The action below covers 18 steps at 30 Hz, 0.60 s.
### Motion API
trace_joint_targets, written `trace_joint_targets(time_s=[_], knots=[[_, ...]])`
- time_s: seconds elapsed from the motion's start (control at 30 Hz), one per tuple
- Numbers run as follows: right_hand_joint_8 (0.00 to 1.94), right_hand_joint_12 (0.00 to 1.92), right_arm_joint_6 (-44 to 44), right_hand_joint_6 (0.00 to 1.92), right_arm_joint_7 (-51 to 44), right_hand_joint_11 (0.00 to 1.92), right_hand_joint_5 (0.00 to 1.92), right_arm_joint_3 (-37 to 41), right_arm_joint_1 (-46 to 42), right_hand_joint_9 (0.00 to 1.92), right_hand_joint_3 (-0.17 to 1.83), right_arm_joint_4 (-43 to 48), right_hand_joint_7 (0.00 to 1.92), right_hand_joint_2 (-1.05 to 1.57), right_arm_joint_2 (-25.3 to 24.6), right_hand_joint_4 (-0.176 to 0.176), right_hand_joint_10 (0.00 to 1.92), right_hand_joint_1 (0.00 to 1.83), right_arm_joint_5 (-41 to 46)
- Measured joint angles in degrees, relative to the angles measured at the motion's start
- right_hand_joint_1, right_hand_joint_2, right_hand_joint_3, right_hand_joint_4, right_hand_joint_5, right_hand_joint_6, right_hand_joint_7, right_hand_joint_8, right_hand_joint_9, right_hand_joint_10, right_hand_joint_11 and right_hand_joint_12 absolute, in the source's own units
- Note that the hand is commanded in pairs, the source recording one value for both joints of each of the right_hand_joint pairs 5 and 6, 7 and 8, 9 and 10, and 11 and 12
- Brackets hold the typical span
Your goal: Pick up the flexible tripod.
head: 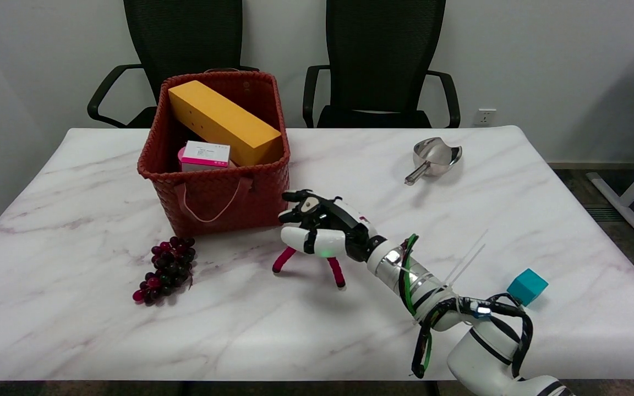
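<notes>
Right hand (322,228) over flexible tripod (336,270); whether fingers grip it, we cannot tell. We advise wrapping the hub, lifting straight.

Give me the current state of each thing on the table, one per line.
Flexible tripod: upright on the table, top hidden by the hand.
Right hand: over the tripod's top, grip not confirmable.
Basket: upright, open, holding a yellow box and a pink-and-white box.
Grapes: lying on the table.
Metal scoop: lying on the table.
Teal cube: resting on the table.
</notes>
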Motion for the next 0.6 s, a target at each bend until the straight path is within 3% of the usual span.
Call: trace_joint_targets(time_s=[0.4, 0.6], knots=[[1.04, 0.32, 0.16, 0.81, -0.06, 0.32, 0.81, -0.21, 0.79, 0.61, 0.65, -1.3, 1.04, 0.86, -0.78, 0.0, 0.61, 1.01, 1.48], [1.25, 0.59, 0.23, 1.0, -0.08, 0.59, 1.0, -0.14, 1.04, 0.92, 0.65, -1.7, 1.25, 0.97, -0.97, 0.0, 0.92, 1.01, 1.97]])
